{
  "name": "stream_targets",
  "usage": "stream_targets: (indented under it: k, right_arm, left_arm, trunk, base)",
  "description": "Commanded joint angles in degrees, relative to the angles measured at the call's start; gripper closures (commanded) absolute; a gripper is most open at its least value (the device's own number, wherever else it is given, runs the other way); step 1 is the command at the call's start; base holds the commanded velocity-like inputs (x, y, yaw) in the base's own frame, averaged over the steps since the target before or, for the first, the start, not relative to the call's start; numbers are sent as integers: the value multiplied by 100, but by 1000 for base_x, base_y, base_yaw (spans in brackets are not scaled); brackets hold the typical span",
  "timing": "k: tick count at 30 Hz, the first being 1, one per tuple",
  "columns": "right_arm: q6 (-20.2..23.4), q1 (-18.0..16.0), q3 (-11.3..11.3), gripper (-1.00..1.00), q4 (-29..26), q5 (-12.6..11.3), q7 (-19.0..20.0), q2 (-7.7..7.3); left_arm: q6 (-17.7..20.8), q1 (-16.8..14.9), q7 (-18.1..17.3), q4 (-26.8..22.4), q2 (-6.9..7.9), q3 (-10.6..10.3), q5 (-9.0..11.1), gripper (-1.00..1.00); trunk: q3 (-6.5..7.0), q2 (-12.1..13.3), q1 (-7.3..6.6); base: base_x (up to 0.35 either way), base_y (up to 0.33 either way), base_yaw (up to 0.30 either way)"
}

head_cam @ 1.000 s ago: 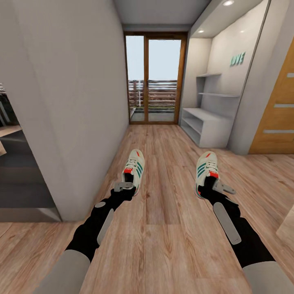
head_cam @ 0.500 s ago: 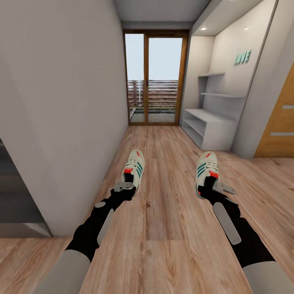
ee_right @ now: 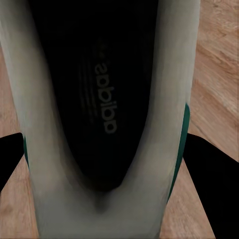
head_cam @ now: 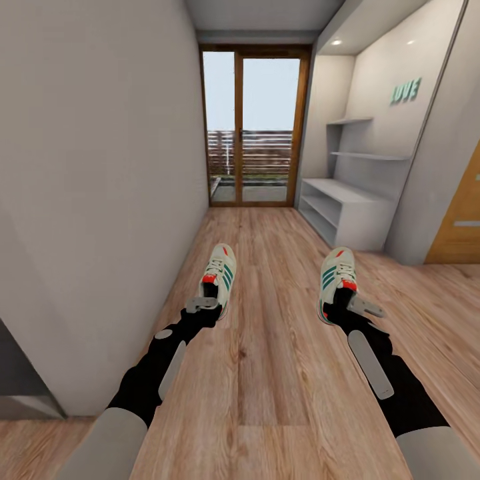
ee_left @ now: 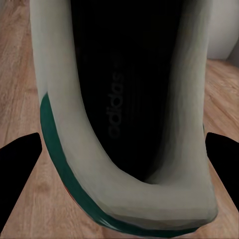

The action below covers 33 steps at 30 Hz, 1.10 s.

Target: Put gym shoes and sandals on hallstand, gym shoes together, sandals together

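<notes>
Down the corridor: the robot is facing a glazed door point(head_cam: 252, 127) at the far end, with each arm holding one sneaker out ahead of it, clear of the corridor floor point(head_cam: 273, 373) as far as I can judge.
Left gripper point(head_cam: 208, 298): it is clamping the heel end of the left gym shoe point(head_cam: 220, 272); in the left wrist view the heel collar of the shoe point(ee_left: 124, 99) is sitting between the two dark fingers point(ee_left: 17, 164), toe pointing away.
Right gripper point(head_cam: 341, 301): it is pinching the heel of the right gym shoe point(head_cam: 335, 273) the same way, and the right wrist view is looking straight into that shoe's opening point(ee_right: 104, 99).
Why held so: gripping at the heel is keeping the toes forward, probably so both shoes can be slid onto a surface side by side.
Hallstand point(head_cam: 347, 213): it is standing against the right wall, well ahead of the shoes, its bench top and low shelves looking bare from here.
Spacing: the two shoes are being carried apart, at arm width, so they are not yet next to each other.
Sandals: I am not finding them from this angle.
Stage, as I judge it: carrying both sneakers toward the rack, with placing not yet begun.
</notes>
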Motion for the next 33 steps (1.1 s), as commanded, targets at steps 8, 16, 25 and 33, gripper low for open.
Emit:
stream_targets:
  k: [8,16,25,33]
  right_arm:
    - [7,-5,16,100,-12,-41,-54,-8]
    - [4,-5,16,100,-13,-41,-54,-8]
    - [8,-3,16,100,-13,-41,-54,-9]
    - [6,-4,16,100,-13,-41,-54,-10]
  left_arm:
    - [43,-1,-7,-8,-1,2,61,100]
    - [41,-2,-7,-8,-1,2,61,100]
    - [41,-2,-7,-8,-1,2,61,100]
    - [42,-2,-7,-8,-1,2,61,100]
  trunk:
    - [-6,-3,2]
    - [-6,-3,2]
    - [-6,-3,2]
    - [-6,-3,2]
  base:
    - [349,0,0]
    - [349,0,0]
    - [349,0,0]
    - [349,0,0]
